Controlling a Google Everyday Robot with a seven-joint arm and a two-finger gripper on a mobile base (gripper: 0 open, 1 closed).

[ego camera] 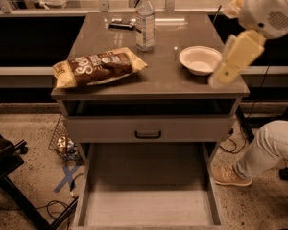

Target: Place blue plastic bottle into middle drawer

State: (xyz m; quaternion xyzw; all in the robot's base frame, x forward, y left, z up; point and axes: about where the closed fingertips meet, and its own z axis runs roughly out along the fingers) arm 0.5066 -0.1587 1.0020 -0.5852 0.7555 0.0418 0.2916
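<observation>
With the gripper (220, 76) at right, open, I aim for the upper-centre blue plastic bottle (145, 25) mid-body.

chip bag (98, 67): white lettering, unreadable | tool (218, 78): beside bowl (200, 60)

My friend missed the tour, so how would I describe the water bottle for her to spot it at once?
On the grey table, the blue plastic bottle stands upright near the back edge, behind the chip bag and left of the white bowl. The gripper hangs by the bowl, at the table's right edge. The bottle is the only tall, clear thing there, with a white cap.
</observation>
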